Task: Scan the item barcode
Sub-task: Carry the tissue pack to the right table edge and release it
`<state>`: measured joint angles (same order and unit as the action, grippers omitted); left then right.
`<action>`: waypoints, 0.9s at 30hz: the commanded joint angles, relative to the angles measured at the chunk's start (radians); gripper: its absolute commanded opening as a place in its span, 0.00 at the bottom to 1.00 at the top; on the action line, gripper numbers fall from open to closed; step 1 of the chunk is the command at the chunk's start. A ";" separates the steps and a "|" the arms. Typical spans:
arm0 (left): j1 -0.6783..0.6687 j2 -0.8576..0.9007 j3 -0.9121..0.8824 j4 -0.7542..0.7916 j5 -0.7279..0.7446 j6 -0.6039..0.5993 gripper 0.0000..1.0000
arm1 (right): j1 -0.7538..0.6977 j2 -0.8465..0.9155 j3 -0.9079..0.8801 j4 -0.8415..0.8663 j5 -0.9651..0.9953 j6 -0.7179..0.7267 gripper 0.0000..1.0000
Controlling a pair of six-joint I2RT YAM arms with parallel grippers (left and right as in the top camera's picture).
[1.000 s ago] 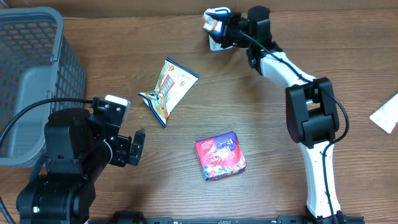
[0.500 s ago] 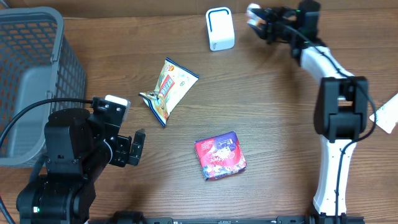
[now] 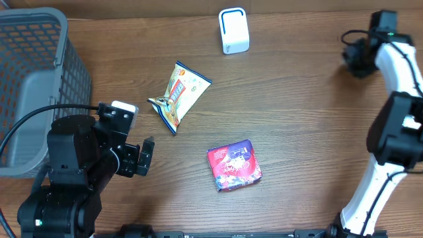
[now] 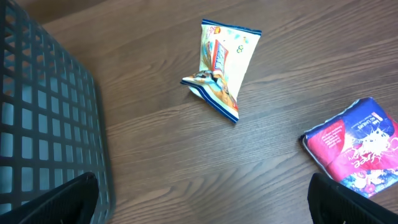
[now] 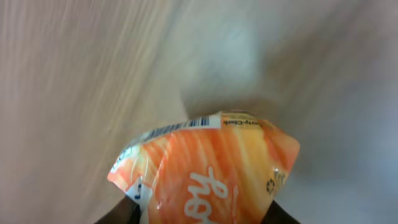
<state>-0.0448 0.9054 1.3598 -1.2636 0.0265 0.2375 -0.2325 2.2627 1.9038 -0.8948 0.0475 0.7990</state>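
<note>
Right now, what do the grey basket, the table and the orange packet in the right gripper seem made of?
Grey basket: probably moulded plastic, matt; open grid walls.
Table: wood or wood-look laminate; grain lines, faint sheen.
Orange packet: thin glossy film, probably plastic; it creases and shines.

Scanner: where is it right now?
Overhead, the white scanner stands at the far edge of the table, beyond the yellow snack bag and left of the right gripper holding an orange packet.
</note>
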 commanded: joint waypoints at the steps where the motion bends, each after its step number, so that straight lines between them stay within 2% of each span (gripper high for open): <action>1: 0.006 -0.002 0.000 0.003 0.011 -0.013 1.00 | -0.037 -0.068 0.009 -0.098 0.581 -0.090 0.24; 3: 0.006 -0.002 0.000 0.003 0.011 -0.013 1.00 | -0.057 -0.062 0.005 -0.139 0.735 -0.090 0.38; 5: 0.006 -0.002 0.000 0.003 0.011 -0.013 1.00 | -0.082 -0.060 -0.007 -0.143 0.823 -0.098 0.45; 10: 0.006 -0.002 0.000 0.003 0.011 -0.013 1.00 | -0.177 -0.059 -0.046 -0.143 0.838 -0.101 0.47; 13: 0.006 -0.002 0.000 0.003 0.011 -0.013 1.00 | -0.260 -0.057 -0.076 -0.145 0.748 -0.101 0.51; 21: 0.006 -0.002 0.000 0.003 0.011 -0.013 1.00 | -0.424 -0.058 -0.109 -0.189 0.531 -0.101 0.53; 26: 0.006 -0.002 0.000 0.003 0.011 -0.013 1.00 | -0.427 -0.058 -0.109 -0.204 0.526 -0.101 0.85; 27: 0.006 -0.002 0.000 0.003 0.011 -0.013 1.00 | -0.425 -0.058 -0.109 -0.208 0.526 -0.101 0.95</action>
<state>-0.0448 0.9054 1.3598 -1.2640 0.0265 0.2375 -0.6754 2.2105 1.7966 -1.0996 0.5980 0.7048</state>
